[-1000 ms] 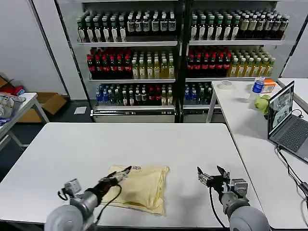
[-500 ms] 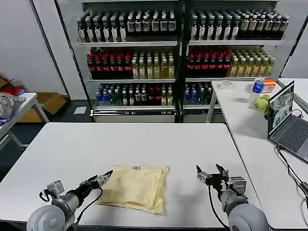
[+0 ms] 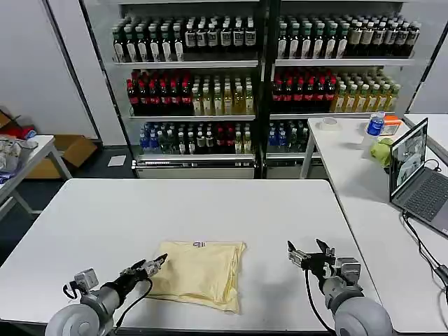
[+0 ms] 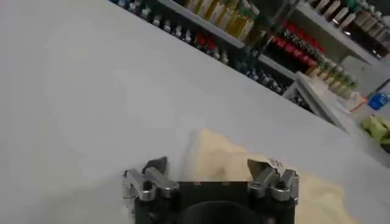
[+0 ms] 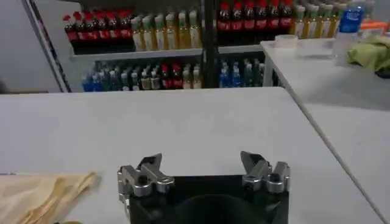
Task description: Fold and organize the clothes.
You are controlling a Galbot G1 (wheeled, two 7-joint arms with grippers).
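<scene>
The clothes are one pale cream-yellow T-shirt (image 3: 201, 273), lying folded into a rough rectangle on the white table (image 3: 210, 210) near its front edge, with a small label at its far edge. My left gripper (image 3: 155, 263) is low at the shirt's left edge, open and holding nothing. In the left wrist view the shirt (image 4: 244, 164) lies just beyond my left gripper (image 4: 210, 169). My right gripper (image 3: 308, 253) hovers open over bare table to the right of the shirt. In the right wrist view my right gripper (image 5: 201, 163) is empty, and a corner of the shirt (image 5: 36, 195) shows off to one side.
Shelves of bottles (image 3: 266, 77) stand behind the table. A second white table (image 3: 392, 203) on the right carries a laptop (image 3: 416, 175), a bottle and a green object. A small table (image 3: 21, 157) with clutter stands at the far left.
My left gripper has drawn back from over the shirt's far left corner to its left edge, nearer the table's front. The shirt lies flat. The right gripper has barely moved.
</scene>
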